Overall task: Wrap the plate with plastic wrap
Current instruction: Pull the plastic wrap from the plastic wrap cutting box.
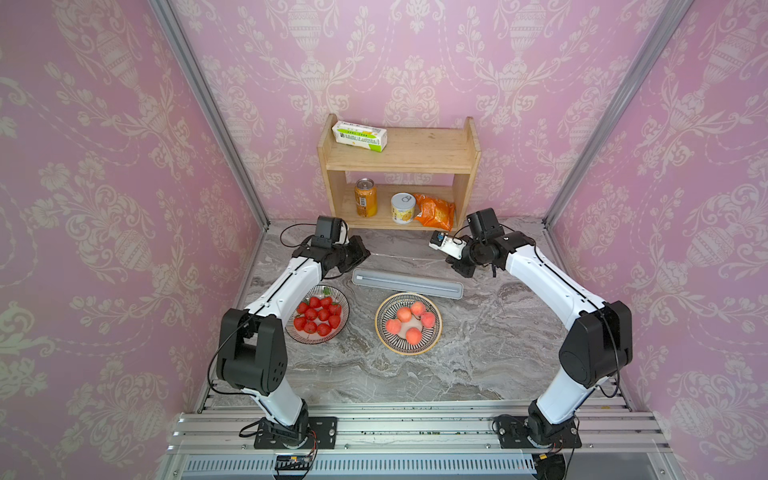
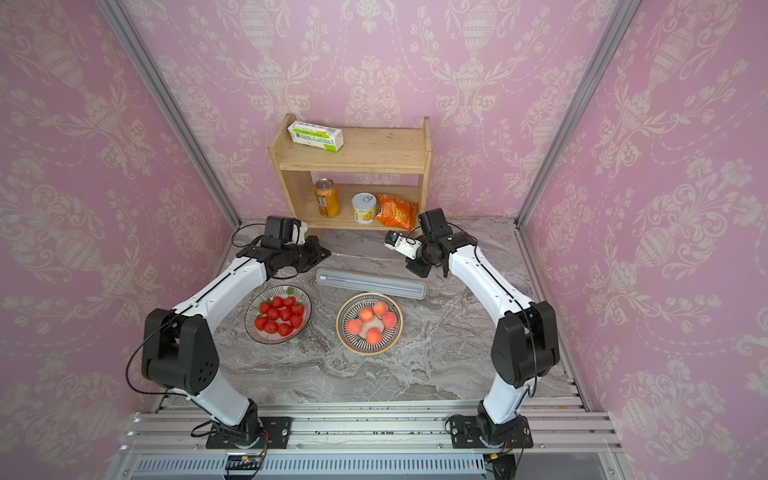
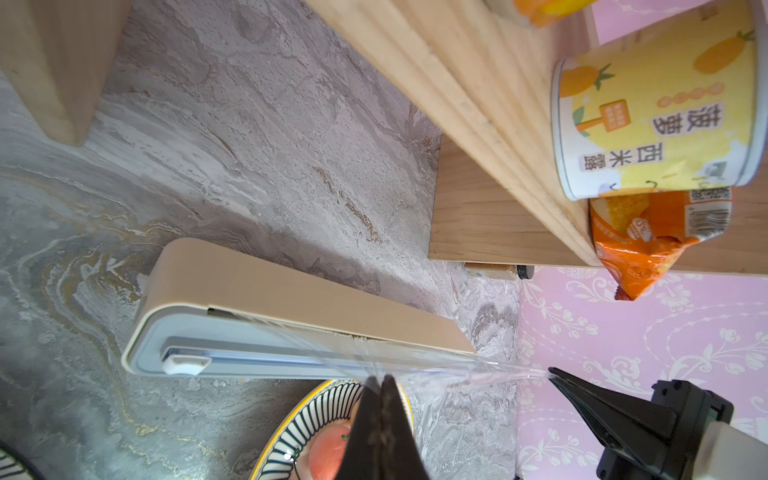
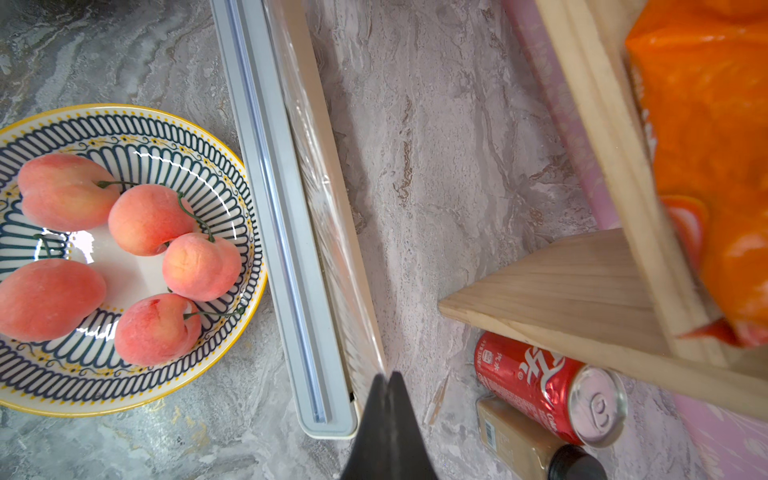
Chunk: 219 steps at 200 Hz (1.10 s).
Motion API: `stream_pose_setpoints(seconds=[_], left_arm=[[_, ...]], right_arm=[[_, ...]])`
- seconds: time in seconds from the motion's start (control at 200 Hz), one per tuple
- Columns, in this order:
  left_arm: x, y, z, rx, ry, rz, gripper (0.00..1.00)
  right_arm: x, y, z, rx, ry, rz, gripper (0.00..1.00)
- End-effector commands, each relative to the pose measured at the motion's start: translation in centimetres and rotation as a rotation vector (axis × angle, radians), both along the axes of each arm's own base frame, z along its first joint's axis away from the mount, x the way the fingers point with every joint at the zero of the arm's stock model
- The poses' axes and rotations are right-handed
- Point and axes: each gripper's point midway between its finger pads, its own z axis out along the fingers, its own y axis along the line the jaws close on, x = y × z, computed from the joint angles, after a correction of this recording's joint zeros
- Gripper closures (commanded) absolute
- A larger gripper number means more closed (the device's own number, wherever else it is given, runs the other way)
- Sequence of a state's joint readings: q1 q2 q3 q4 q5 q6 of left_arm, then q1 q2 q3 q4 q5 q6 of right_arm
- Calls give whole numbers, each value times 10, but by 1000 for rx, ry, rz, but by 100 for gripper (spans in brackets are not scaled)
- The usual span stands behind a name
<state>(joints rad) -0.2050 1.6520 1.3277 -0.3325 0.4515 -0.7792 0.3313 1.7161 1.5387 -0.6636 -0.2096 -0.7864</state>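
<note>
Both grippers are closed on the plastic wrap (image 3: pixel 457 370). The left gripper (image 3: pixel 379 380) pinches the free edge of the film near one end, and the right gripper (image 4: pixel 386 378) pinches it near the other end. The film comes stretched out of the far long edge of the dispenser box (image 1: pixel 407 284). The box lies flat on the table (image 1: pixel 478 353), just behind the peach plate (image 4: pixel 124 386). The held edge is between the box and the foot of the wooden shelf (image 1: pixel 399 158), where the room is narrow. On the near side of the plate, wide marble is open.

Wooden shelf (image 1: pixel 399 160) with carton (image 1: pixel 359 136), can (image 1: pixel 365 198), tin (image 1: pixel 403 209), perhaps crisps bag (image 1: pixel 435 212).
</note>
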Motion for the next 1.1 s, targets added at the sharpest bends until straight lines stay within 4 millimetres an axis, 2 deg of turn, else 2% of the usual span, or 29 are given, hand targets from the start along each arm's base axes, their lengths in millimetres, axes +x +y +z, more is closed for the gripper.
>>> stream_pose_setpoints(seconds=[0.0, 0.32, 0.66, 0.871, 1.091], left_arm=[[2, 1, 41, -34, -86, 6, 100], [3, 1, 55, -39, -110, 6, 100], [1, -1, 82, -41, -164, 3, 100], [-1, -1, 96, -39, -192, 2, 100], [0, -2, 99, -37, -197, 2, 100]], right_arm=[[7, -2, 37, 33, -93, -22, 100], [8, -1, 59, 59, -146, -23, 100], [9, -2, 88, 74, -203, -25, 100], [11, -3, 91, 64, -212, -33, 100], [13, -2, 97, 63, -228, -40, 100]])
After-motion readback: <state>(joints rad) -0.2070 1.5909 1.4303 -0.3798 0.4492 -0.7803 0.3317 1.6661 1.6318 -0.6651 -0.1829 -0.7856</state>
